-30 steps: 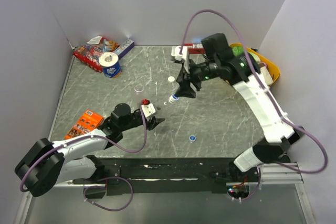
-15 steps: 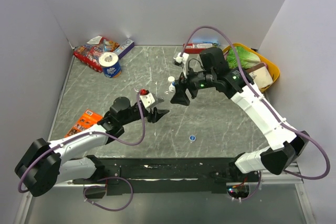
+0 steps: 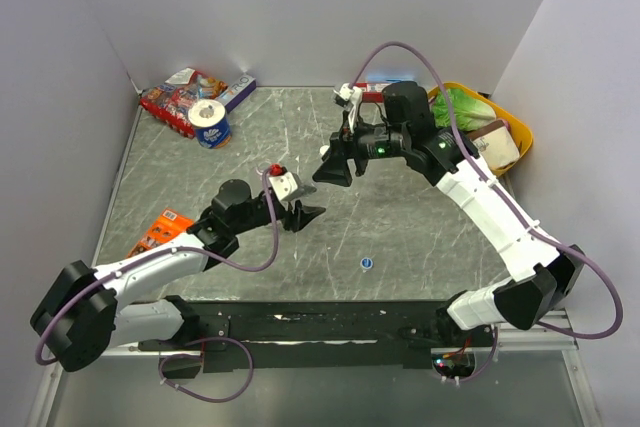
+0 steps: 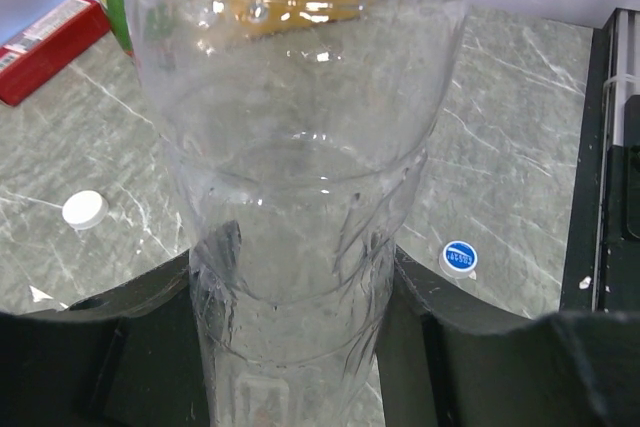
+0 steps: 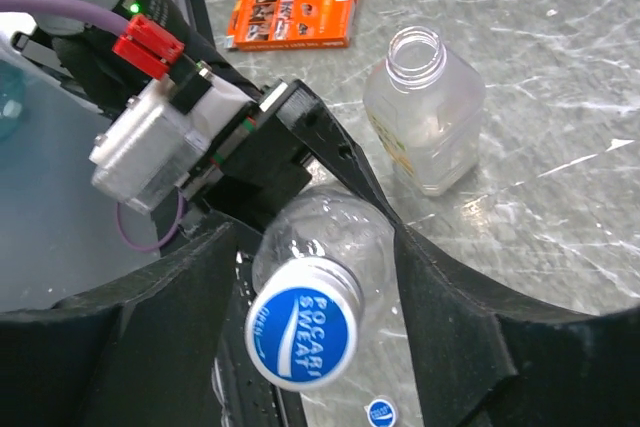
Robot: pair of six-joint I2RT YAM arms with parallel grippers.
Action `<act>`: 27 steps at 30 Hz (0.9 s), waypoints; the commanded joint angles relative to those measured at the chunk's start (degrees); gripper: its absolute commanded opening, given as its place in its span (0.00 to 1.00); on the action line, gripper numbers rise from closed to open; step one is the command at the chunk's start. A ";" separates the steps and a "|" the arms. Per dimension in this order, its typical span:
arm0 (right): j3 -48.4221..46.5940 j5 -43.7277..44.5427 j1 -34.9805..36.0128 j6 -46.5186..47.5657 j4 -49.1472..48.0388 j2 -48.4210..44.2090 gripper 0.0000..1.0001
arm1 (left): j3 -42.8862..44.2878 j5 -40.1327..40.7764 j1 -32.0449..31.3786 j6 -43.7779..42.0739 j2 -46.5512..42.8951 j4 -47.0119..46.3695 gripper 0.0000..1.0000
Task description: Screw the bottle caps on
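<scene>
Top view: left gripper (image 3: 305, 213) and right gripper (image 3: 332, 171) near each other at mid-table; loose blue cap (image 3: 367, 264) lies nearer.

Left wrist: fingers clamped on a clear bottle (image 4: 300, 197); white cap (image 4: 84, 209) on the table to its left.

Right wrist: fingers open around the top of apparently the same bottle, its blue fitted cap (image 5: 301, 337) on; open yellow-label bottle (image 5: 425, 112) stands beyond.

Hazard: opposing grips may crush the thin wall or cross-thread the cap.

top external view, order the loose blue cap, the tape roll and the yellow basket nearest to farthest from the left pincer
From the left pincer:
1. loose blue cap, just to its right, toward the near edge.
2. tape roll, at the back left.
3. yellow basket, in the back right corner, clearly farthest.
</scene>
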State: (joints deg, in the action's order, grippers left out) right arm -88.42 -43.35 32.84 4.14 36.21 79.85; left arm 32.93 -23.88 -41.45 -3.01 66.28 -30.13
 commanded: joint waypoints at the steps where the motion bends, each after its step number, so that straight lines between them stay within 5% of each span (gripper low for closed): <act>1: 0.97 -1.38 -0.32 -1.59 -3.86 0.04 0.69 | 2.05 -1.52 -0.30 1.69 0.78 -1.60 0.01; 7: -0.08 0.37 -0.49 1.65 -1.84 0.30 0.64 | 2.23 -1.79 -0.38 1.51 0.87 -1.60 0.01; 12: -0.17 0.55 -0.94 2.18 -2.19 0.21 0.23 | 2.58 -1.35 -0.30 2.65 2.01 -2.91 0.04; 13: -0.26 0.72 -0.94 2.36 -1.93 0.30 0.19 | 2.75 -1.52 -0.30 2.57 2.36 -3.09 0.08; 14: -0.35 1.25 -1.02 3.41 -1.49 0.13 0.11 | 3.28 -1.70 -0.30 2.57 2.97 -3.09 0.34; 17: -1.49 3.71 -1.46 6.83 0.70 -0.57 0.03 | 4.25 -1.52 -0.30 4.68 3.77 -2.57 0.77; 19: -1.05 5.20 -2.51 7.90 2.20 -1.63 0.01 | 4.51 -0.82 -0.38 4.24 4.03 -2.04 0.91; 27: 5.26 12.67 -10.76 16.42 10.02 -10.50 0.00 | 6.80 0.15 0.93 -0.16 2.63 13.40 0.96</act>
State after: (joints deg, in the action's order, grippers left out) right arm -86.02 -35.29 25.67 14.41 42.00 75.88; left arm 37.21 -24.14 -41.54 -0.99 70.43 -24.71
